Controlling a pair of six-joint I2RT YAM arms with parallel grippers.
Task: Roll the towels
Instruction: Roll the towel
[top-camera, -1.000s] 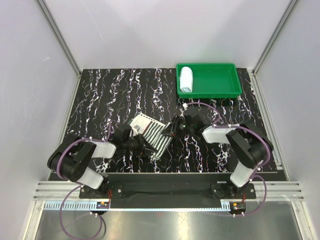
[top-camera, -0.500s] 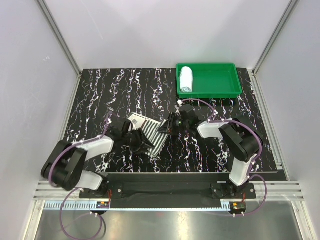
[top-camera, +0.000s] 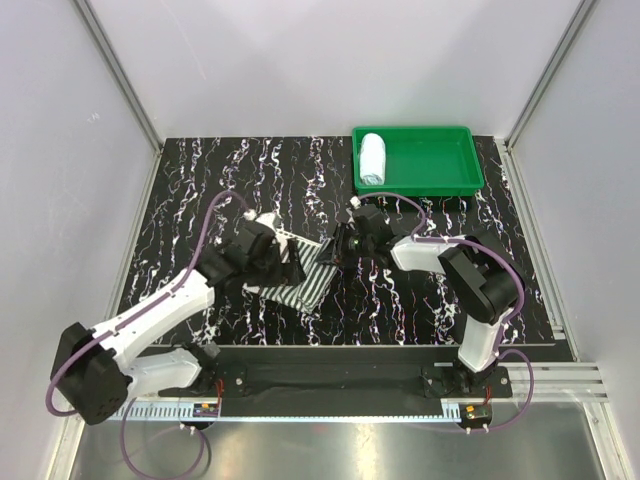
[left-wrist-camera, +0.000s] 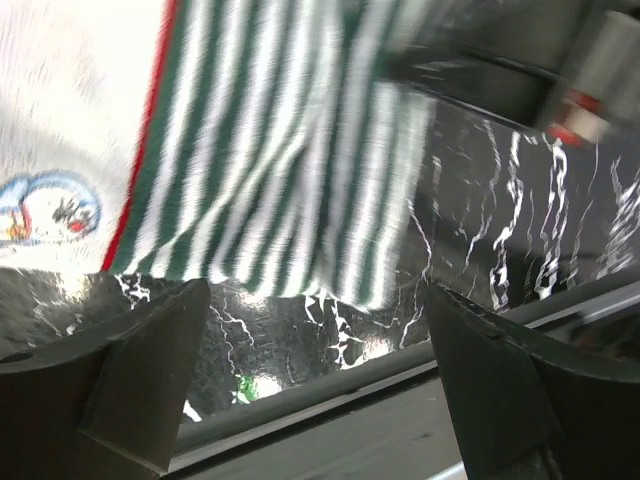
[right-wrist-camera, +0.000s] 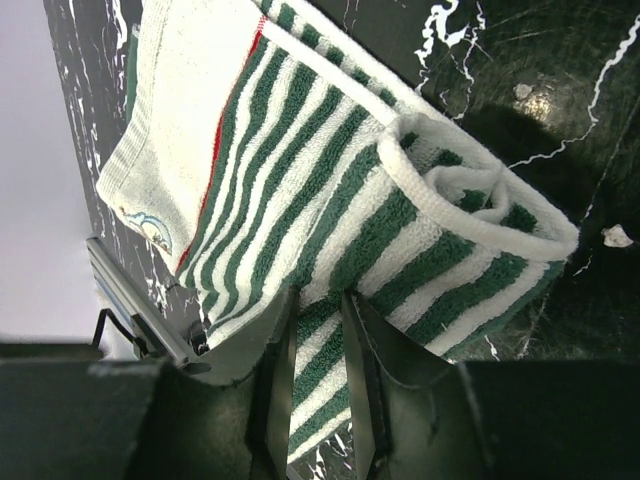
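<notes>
While the right end effector (right-wrist-camera: 316, 305) clamps the rolled edge of the striped towel (top-camera: 306, 284), the left end effector (left-wrist-camera: 318, 295), spread apart, hovers by its flat end.

Striped towel (top-camera: 314, 277) fills the middle, green tray (top-camera: 440, 165) the far right; left tabletop (top-camera: 195, 190) open.

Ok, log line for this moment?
striped towel: one end curled | left gripper: open, at towel | right gripper: pinching towel | white towel: rolled, in tray
</notes>
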